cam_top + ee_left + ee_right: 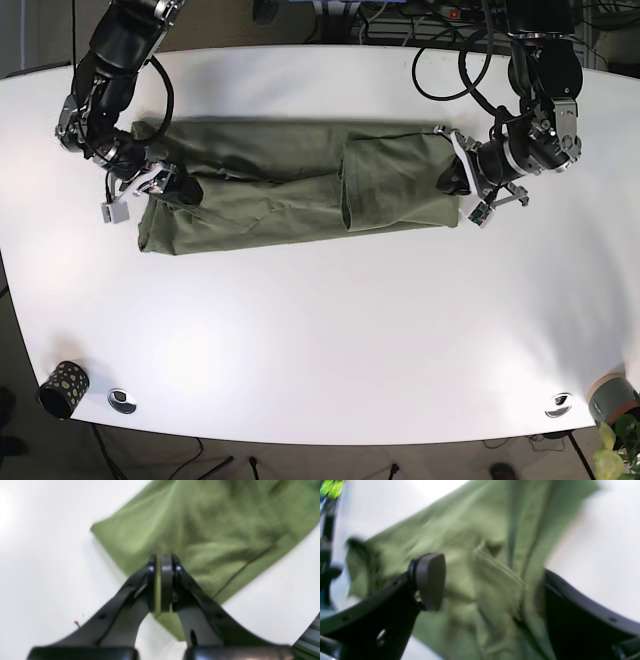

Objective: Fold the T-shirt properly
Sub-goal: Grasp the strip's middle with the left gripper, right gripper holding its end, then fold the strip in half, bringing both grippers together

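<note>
The left claw is clenched on a thin fold of the shirt, which spreads ahead of it over the white table. The right claw is released, its pads wide apart with cloth bunched between them. Cables trail off the table's far edge, and a dotted cup stands at a near corner.

The olive-green T-shirt lies across the far half of the white table, folded into a long, wrinkled band, one end doubled over the middle.
</note>
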Robot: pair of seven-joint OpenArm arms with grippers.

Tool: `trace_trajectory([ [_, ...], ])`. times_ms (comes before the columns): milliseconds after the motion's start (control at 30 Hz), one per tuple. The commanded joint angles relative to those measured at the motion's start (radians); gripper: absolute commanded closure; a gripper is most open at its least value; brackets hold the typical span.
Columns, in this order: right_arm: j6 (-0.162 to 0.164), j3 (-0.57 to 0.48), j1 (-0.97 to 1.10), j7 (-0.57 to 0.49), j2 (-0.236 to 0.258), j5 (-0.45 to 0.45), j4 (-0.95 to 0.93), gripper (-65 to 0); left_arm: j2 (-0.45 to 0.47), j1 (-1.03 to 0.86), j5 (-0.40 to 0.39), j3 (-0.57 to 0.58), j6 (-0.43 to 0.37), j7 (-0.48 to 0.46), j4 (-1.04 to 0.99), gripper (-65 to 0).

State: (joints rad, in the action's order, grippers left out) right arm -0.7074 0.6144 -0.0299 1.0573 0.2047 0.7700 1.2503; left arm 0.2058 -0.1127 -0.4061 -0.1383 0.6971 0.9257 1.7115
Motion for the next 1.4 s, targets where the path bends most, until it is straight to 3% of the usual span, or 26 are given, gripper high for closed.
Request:
trace_trajectory([
  [0, 0.009, 0.006, -0.014, 0.021, 0.019, -0.011, 0.035, -42.3, 0.008, 0.012, -0.007, -0.005, 0.001, -0.013, -0.009, -0.8],
  [233, 0.009, 0.003, -0.015, 0.021, 0.017, -0.017, 0.035, -42.0, 0.008, 0.028, -0.01, -0.005, 0.001, -0.018, -0.141, -0.8],
  [300, 0.009, 0.003, -0.015, 0.019, 0.016, -0.017, 0.035, -39.3, 0.008, 0.037, -0.014, -0.005, 0.001, -0.02, -0.158, -0.8],
  [500, 0.009, 0.002, -0.015, 0.019, 0.012, -0.017, 0.035, -12.0, 0.002, 0.054, -0.014, -0.004, 0.001, -0.052, -0.215, -0.8],
  [633, 0.009, -0.054, -0.015, 0.013, 0.016, -0.017, 0.042, 0.0, 0.002, 0.057, -0.012, -0.002, 0.001, -0.055, -0.216, -1.0],
  [867, 0.009, -0.061, 0.002, 0.014, 0.017, -0.016, 0.142, 0.0, -0.027, 0.063, -0.006, 0.002, 0.001, -0.055, -0.218, -1.0],
  [967, 0.055, -0.066, 0.018, 0.014, 0.016, -0.016, 0.237, 0.0, -0.045, 0.064, -0.006, 0.049, 0.001, -0.056, -0.218, -1.1],
  [1067, 0.078, -0.066, 0.028, 0.018, 0.014, -0.014, 0.32, 0.0, -0.061, 0.083, -0.006, 0.088, 0.001, -0.058, -0.218, -1.1],
  [1200, 0.078, -0.066, 0.041, 0.018, 0.022, -0.013, 0.406, 0.0, -0.104, 0.106, -0.006, 0.128, 0.001, -0.056, -0.264, -1.1],
  [1367, 0.068, -0.069, 0.058, 0.019, 0.023, -0.01, 0.529, 0.0, -0.153, 0.16, -0.006, 0.199, -0.053, -0.084, -0.38, -1.1],
])
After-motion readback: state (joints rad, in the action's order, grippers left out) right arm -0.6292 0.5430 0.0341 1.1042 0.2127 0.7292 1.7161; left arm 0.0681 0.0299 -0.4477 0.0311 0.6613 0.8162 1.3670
